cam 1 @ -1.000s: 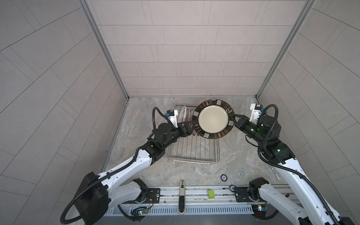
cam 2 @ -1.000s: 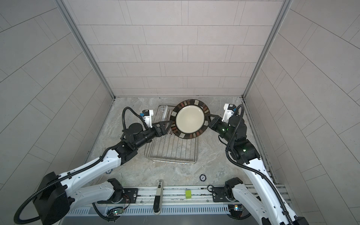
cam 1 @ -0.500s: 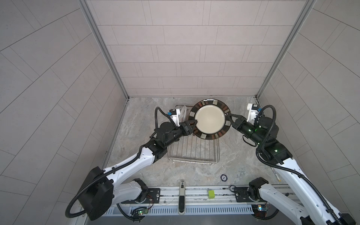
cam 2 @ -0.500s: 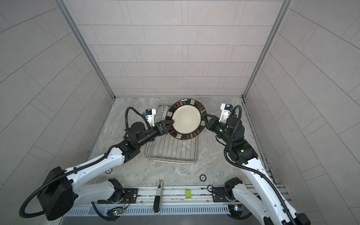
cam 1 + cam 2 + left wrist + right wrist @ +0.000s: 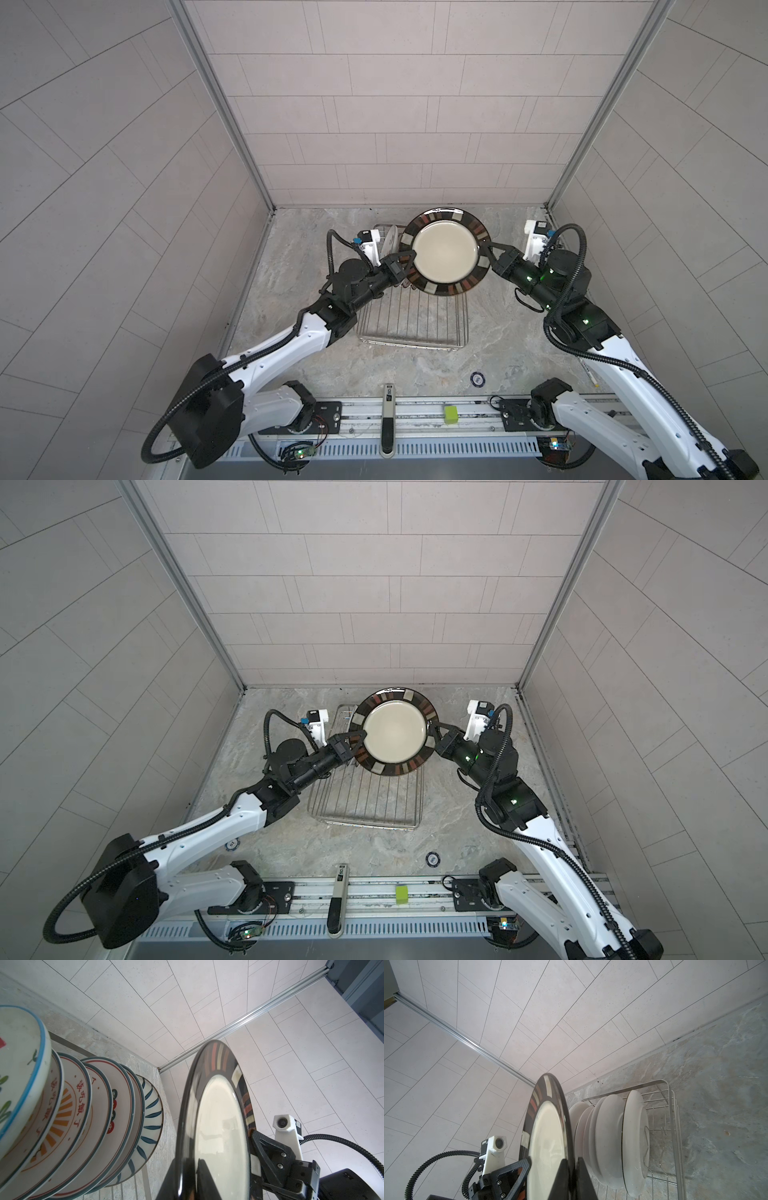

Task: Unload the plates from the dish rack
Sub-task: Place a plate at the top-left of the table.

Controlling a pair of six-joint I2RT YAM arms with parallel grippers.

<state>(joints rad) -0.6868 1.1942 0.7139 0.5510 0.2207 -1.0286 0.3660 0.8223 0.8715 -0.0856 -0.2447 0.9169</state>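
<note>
Change: your left gripper (image 5: 408,258), wide before, now pinches the dark-rimmed plate (image 5: 444,251).
Right gripper (image 5: 484,250): clamps opposite rim.
Plate: face up, above dish rack (image 5: 415,326).

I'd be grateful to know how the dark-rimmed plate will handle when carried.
The dark-rimmed plate looks like rigid ceramic, so probably fragile if dropped. Its glossy rim may slip, as the left hand and right hand pinch only edges.

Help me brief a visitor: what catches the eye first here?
A large round cream plate with a dark patchwork rim is pinched between the left gripper and right gripper above the silver wire dish rack. Printed white plates stand in a row at its far end.
</note>
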